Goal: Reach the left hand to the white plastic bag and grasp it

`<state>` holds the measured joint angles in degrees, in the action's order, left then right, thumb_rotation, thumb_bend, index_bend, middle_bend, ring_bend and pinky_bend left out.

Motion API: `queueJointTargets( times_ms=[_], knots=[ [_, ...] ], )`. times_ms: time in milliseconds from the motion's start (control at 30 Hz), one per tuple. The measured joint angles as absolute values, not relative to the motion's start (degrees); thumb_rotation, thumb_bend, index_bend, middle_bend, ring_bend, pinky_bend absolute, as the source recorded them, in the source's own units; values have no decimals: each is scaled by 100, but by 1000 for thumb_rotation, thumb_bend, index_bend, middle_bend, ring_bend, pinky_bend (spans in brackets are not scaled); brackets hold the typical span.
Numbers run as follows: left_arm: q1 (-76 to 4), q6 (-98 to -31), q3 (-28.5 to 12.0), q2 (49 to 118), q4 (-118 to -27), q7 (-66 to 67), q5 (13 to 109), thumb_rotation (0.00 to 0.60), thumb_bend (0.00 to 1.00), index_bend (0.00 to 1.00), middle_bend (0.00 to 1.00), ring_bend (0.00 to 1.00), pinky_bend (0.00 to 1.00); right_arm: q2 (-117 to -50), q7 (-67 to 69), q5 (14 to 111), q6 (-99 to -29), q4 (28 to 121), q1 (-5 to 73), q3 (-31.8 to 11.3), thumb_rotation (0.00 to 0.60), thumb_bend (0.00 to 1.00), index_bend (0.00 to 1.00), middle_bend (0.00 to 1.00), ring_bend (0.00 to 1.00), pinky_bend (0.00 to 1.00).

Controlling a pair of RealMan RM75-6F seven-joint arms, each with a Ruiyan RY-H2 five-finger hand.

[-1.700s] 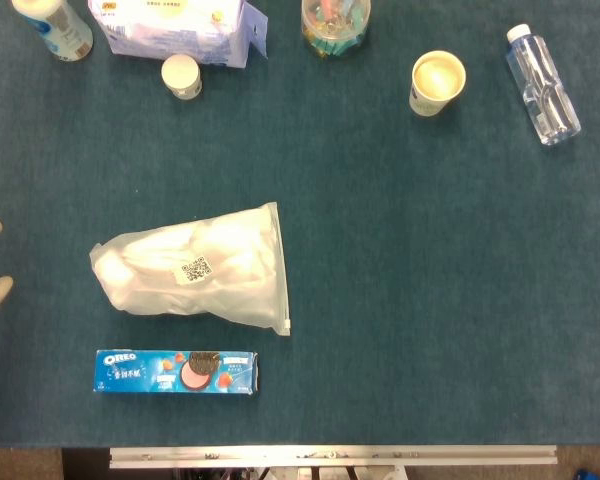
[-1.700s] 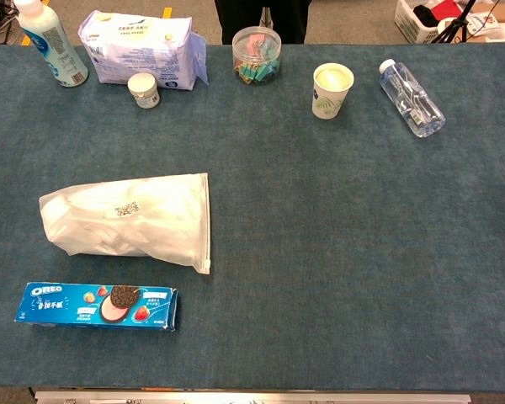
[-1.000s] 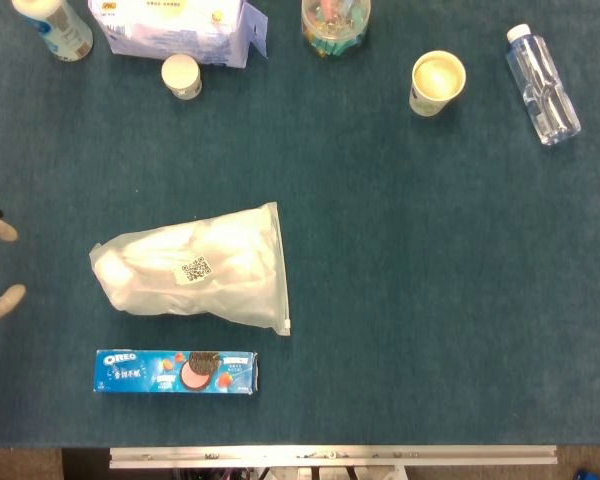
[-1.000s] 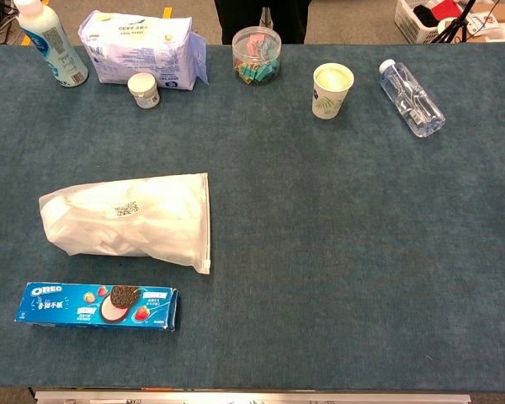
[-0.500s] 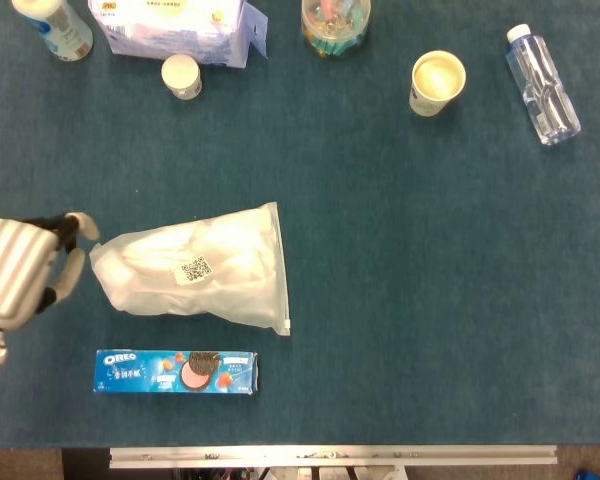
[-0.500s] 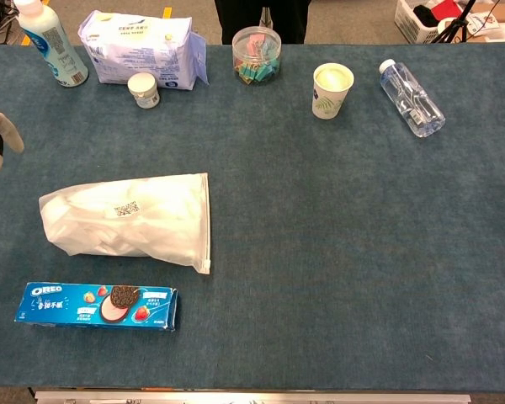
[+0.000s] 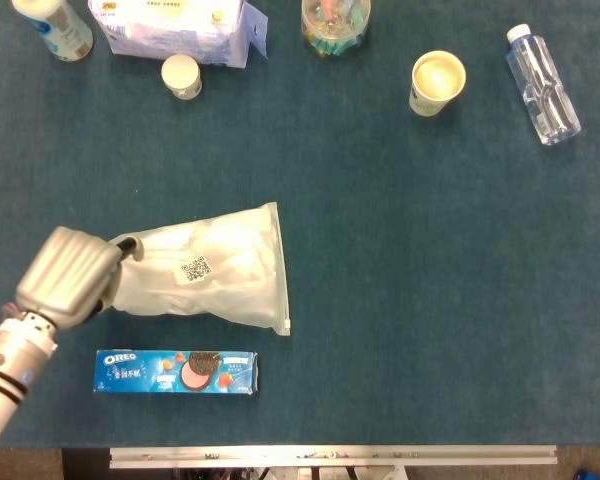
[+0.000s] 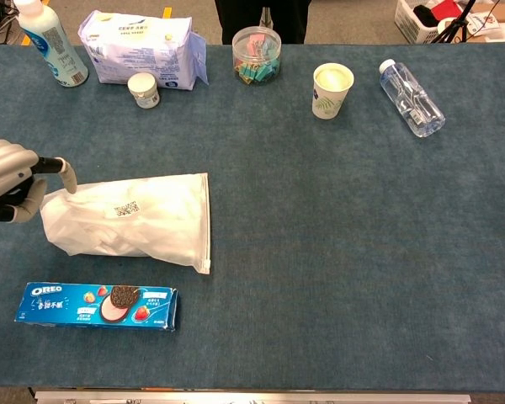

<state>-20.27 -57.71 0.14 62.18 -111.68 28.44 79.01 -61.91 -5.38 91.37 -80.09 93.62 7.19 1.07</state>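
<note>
The white plastic bag (image 7: 215,272) lies flat on the blue table, left of centre, with a QR label on top; in the chest view the bag (image 8: 139,220) shows its sealed edge to the right. My left hand (image 7: 68,277) sits over the bag's left end, back upward, hiding that end. In the chest view my left hand (image 8: 8,181) has its fingers (image 8: 66,174) spread, one tip touching the bag's upper left corner, with no grip visible. My right hand is in neither view.
A blue Oreo box (image 7: 175,371) lies just in front of the bag. Along the far edge stand a white bottle (image 7: 55,28), a tissue pack (image 7: 175,30), a small white jar (image 7: 182,76), a clip jar (image 7: 335,25), a paper cup (image 7: 438,82) and a lying water bottle (image 7: 543,85).
My left hand has come in from the left edge and moved right until it covers the bag's left end. The bag has not shifted.
</note>
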Motion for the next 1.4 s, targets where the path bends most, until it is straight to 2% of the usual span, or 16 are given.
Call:
queueJointTargets(
  times_ms=[267,833,1200,1400],
  knots=[
    [-2427,-5476,11,6422,-11298,3427,6960,600,979,357,1000,997,1000,-6172,-491,9126,-8018,9357,720,88,600,83,411,338,164,287],
    [-2703,-5280,485,6648,-11168,3866,6546,600,979,349,1000,996,1000,-6146,-469,9144,-8050,9384,704,90,600,83,411,338,164,287],
    [-2769,-5606,443,6619,-11386,3660,6838,600,979,348,1000,996,1000,-6142,-473,9146,-8046,9380,702,88,600,83,411,338,164,287],
    [-2789,-5542,588,6650,-11260,3734,6730,600,979,346,1000,996,1000,-6139,-466,9138,-8058,9377,699,77,600,83,411,338,164,287]
  ],
)
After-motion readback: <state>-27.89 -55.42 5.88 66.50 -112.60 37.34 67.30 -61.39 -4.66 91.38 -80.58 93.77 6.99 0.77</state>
